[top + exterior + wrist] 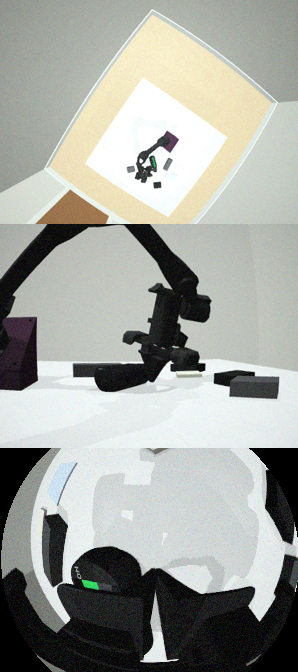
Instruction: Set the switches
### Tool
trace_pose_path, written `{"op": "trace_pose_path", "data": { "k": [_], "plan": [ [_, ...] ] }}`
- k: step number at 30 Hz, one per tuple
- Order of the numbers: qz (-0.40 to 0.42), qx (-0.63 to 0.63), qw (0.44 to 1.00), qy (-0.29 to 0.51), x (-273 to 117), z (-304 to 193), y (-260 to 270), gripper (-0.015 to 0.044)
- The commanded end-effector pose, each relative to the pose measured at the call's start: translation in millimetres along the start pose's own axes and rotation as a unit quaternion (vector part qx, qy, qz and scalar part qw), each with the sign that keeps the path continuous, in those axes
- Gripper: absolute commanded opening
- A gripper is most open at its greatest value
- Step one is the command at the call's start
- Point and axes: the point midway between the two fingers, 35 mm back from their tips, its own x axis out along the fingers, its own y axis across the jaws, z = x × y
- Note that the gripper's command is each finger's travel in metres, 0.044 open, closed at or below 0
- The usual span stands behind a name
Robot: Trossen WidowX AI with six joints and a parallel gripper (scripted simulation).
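Note:
The dark grey controller unit (154,159) (119,377) (100,573) lies on the white bench (189,135), with green switch ends showing along its top in the top view. In the wrist view one green switch end (89,585) shows at its near edge. My gripper (153,376) (155,573) (148,169) is shut with nothing between the fingers. It is tilted down, and its tips are at the unit's right end as seen from the exterior view. I cannot tell the states of the single switches. The underside label is hidden.
The arm's purple base block (171,140) (18,353) stands behind the unit. Around the unit lie a grey block (130,169) (254,386), a black block (157,185) (232,376), another grey block (167,164), a pale blue plate (170,175) and a cream piece (189,374).

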Motion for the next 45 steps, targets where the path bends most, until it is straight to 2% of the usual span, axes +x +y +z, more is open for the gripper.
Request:
{"op": "trace_pose_path", "data": {
  "k": [1, 45],
  "plan": [
    [0.008, -0.003, 1.0, 0.005, 4.1, -1.8, 9.1, 0.0],
    [0.009, -0.003, 1.0, 0.005, 11.2, 0.4, 33.7, 0.0]
  ]
}}
